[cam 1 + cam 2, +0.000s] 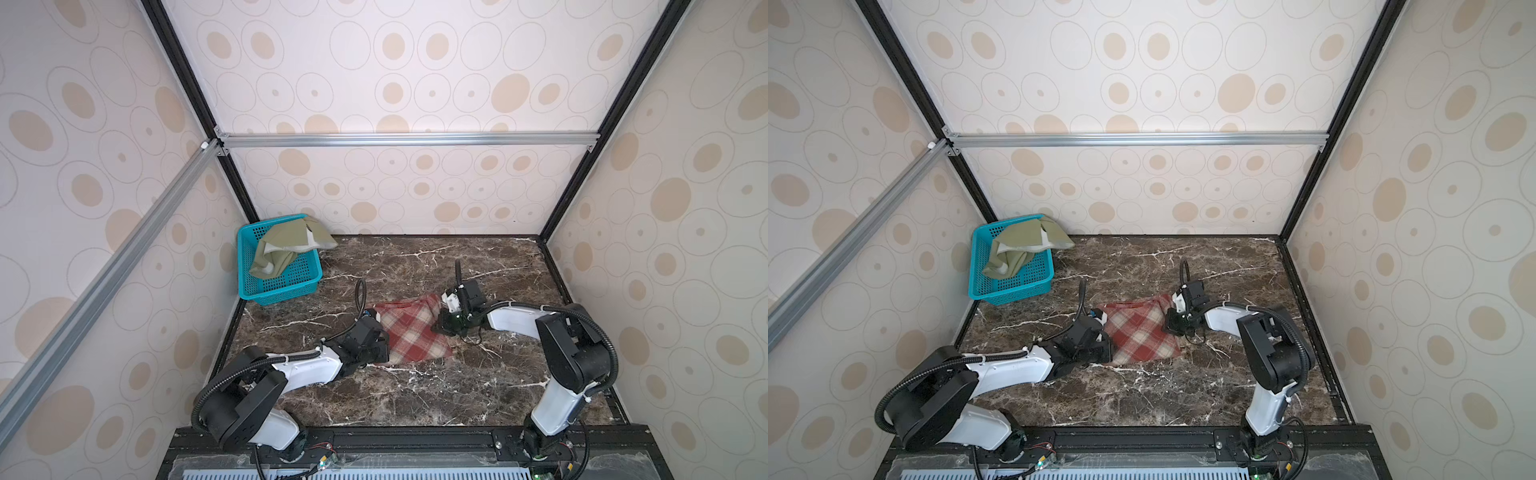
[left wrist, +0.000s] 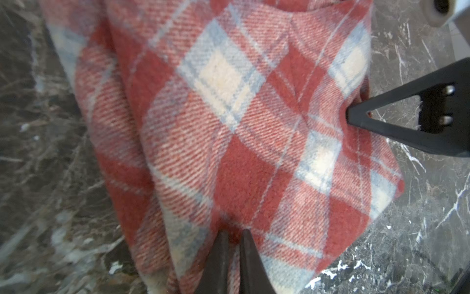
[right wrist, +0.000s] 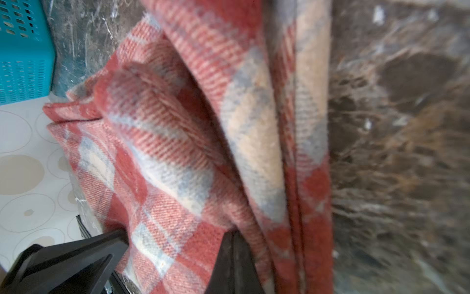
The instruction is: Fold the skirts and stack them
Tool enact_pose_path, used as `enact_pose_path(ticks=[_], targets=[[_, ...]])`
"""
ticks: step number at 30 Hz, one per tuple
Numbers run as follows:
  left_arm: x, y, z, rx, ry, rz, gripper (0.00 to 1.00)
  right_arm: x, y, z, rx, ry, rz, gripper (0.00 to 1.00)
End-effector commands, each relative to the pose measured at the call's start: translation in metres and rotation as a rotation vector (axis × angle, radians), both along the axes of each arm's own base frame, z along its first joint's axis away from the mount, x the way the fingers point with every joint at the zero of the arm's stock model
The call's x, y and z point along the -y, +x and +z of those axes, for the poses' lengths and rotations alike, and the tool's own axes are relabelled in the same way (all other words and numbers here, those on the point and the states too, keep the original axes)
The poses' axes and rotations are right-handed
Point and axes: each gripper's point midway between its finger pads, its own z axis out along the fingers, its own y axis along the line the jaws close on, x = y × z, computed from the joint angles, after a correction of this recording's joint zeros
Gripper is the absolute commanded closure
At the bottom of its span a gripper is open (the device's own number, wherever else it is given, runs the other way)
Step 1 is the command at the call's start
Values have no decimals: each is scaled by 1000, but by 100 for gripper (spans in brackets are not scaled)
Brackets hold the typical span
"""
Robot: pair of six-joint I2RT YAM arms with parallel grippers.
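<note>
While both claws pinch the plaid skirt [image 1: 411, 328] near the middle of the table [image 1: 457, 395], the step in hand looks like folding this first garment. At the skirt's 8 o'clock edge the left claw [image 2: 232, 238] is nearly closed, with cloth puckering between its tips. At 3 o'clock the right claw [image 3: 232, 238] is fully closed on the bunched opposite edge. The cloth lies doubled and rumpled, not yet a tidy packet. Next, I judge, both arms need to carry their edges over together, lay them flat, then let go. Farther off, at 10 o'clock, the olive skirt [image 1: 286, 249] hangs over the teal basket [image 1: 291, 286], unfolded and awaiting its turn.
</note>
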Motion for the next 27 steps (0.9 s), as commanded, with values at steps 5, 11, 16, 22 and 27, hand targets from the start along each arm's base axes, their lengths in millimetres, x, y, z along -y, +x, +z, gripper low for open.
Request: enact_pose_path(ticks=[5, 11, 16, 22, 27], targets=[[-33, -8, -20, -45, 155, 68, 86, 17, -36, -24, -113, -40, -60, 100], [-39, 6, -6, 9, 222, 71, 86, 13, -43, -15, -100, -24, -54, 100], [-22, 21, 24, 96, 189, 25, 85, 7, -35, 15, -61, 35, -34, 100], [15, 42, 69, 216, 156, -84, 83, 25, -20, 47, -23, 105, -48, 69], [56, 45, 71, 214, 17, -158, 83, 35, -21, 49, -33, 128, -42, 49]])
